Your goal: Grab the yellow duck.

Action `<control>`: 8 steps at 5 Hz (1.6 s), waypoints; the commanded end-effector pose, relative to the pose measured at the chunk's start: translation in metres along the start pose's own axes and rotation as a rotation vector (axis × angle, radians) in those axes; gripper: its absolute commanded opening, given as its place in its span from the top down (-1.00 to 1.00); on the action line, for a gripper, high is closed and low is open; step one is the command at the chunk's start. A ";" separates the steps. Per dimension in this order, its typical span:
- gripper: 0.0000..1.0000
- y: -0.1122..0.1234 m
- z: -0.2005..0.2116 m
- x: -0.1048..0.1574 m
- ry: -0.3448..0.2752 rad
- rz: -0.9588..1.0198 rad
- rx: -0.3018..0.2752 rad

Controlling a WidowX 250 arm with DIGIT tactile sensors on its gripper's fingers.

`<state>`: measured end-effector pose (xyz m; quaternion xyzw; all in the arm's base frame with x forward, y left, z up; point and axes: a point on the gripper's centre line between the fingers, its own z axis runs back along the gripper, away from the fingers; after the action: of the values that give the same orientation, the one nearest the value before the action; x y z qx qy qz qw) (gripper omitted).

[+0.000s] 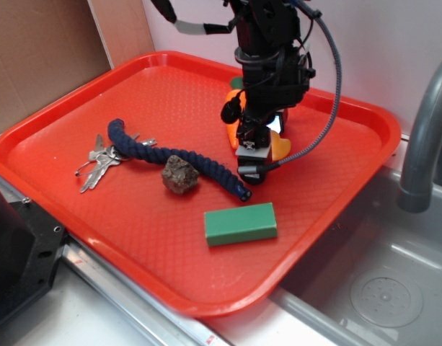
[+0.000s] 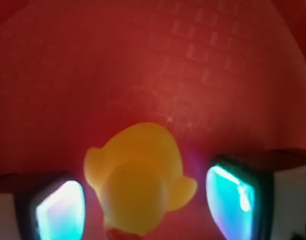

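Gripper (image 2: pixel 145 200) hangs low over the red tray (image 1: pixel 98 187), its fingers (image 2: pixel 60 207) spread wide on either side of the yellow duck (image 2: pixel 138 180), which sits between them untouched on the tray.

The red tray (image 1: pixel 76 155) carries one yellow duck (image 2: pixel 138 182), one blue rope (image 1: pixel 174 155), one rock (image 1: pixel 180 174), one green block (image 1: pixel 240 223), one bunch of keys (image 1: pixel 98 164) and one partly hidden orange toy (image 1: pixel 231 133).
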<state>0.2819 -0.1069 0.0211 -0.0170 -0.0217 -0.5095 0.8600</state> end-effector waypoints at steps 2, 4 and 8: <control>1.00 -0.024 0.008 0.002 0.024 0.050 0.090; 1.00 -0.010 0.089 -0.061 0.010 0.430 0.146; 1.00 -0.043 0.234 -0.149 0.108 1.400 0.073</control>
<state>0.1686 0.0444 0.2327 0.0258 0.0472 0.1650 0.9848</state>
